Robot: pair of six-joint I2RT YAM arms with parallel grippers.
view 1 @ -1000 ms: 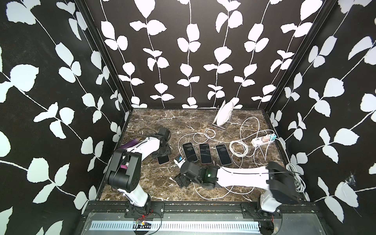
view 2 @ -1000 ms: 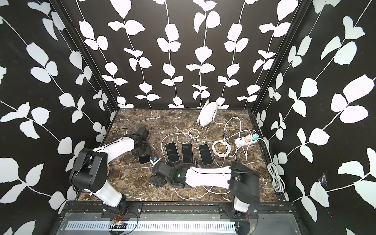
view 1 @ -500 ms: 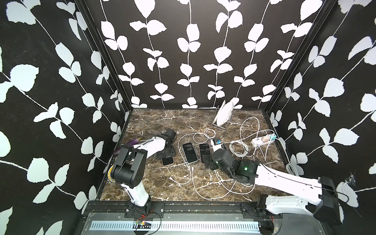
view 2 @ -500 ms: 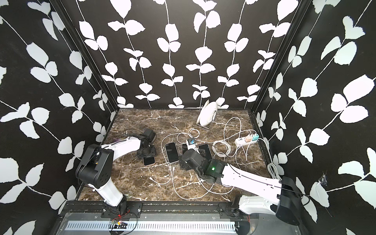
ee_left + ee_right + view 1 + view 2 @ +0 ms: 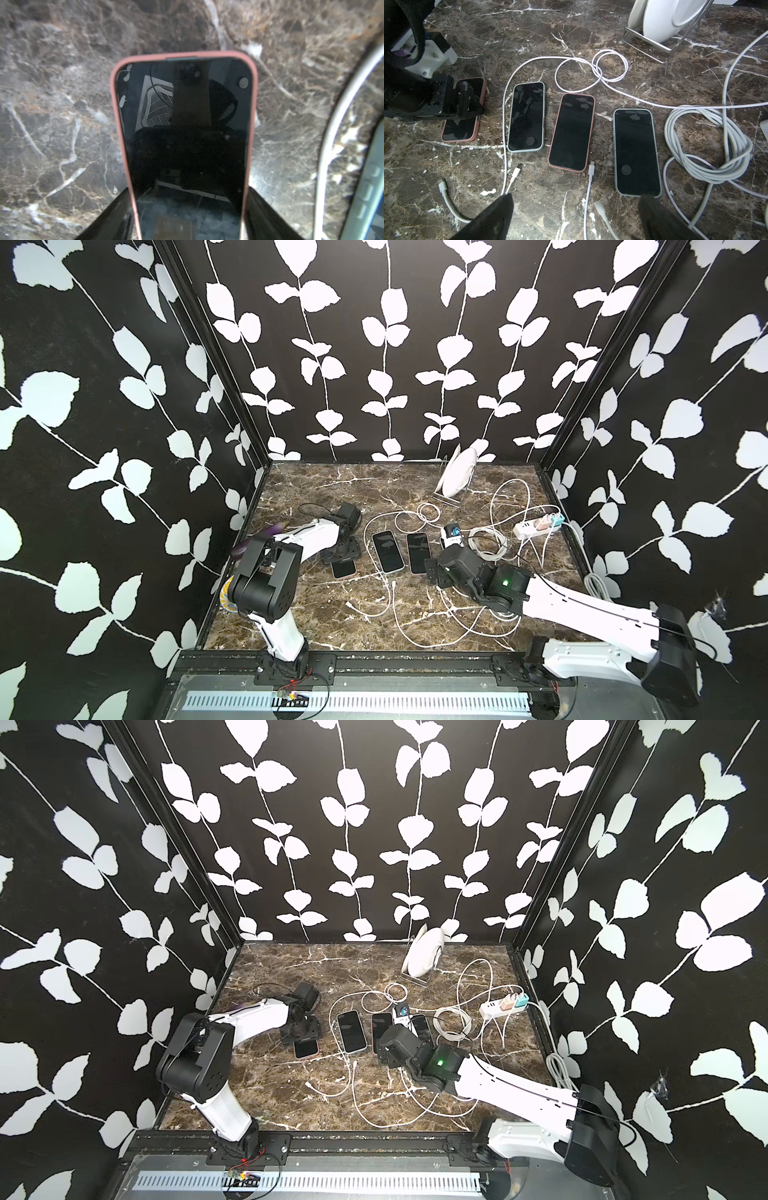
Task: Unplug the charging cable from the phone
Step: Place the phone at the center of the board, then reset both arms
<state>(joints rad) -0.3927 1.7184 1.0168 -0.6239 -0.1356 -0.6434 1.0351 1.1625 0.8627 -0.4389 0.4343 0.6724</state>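
Observation:
Several phones lie face up in a row on the marble table [image 5: 316,626]. The leftmost phone [image 5: 185,124] [image 5: 460,128] [image 5: 344,569] has a pink case. My left gripper [image 5: 188,190] [image 5: 343,549] [image 5: 301,1031] straddles its middle, open, with a finger close beside each long edge. White charging cables [image 5: 504,124] [image 5: 390,593] trail across the table. Their plugs [image 5: 517,172] lie loose in front of the phones, and I see none in a phone's port. My right gripper [image 5: 576,197] [image 5: 434,572] [image 5: 386,1052] hovers open and empty before the two right-hand phones [image 5: 572,131] [image 5: 636,151].
A coiled white cable [image 5: 708,145] [image 5: 486,543] lies right of the phones. A power strip [image 5: 536,526] with chargers sits at the right edge. White plates in a wire rack [image 5: 457,472] stand at the back. Patterned walls close in three sides.
My right arm has swung from the front left, near the pink phone, over to the right-hand phones. The left gripper and the pink phone shifted slightly right, and the left jaws widened.

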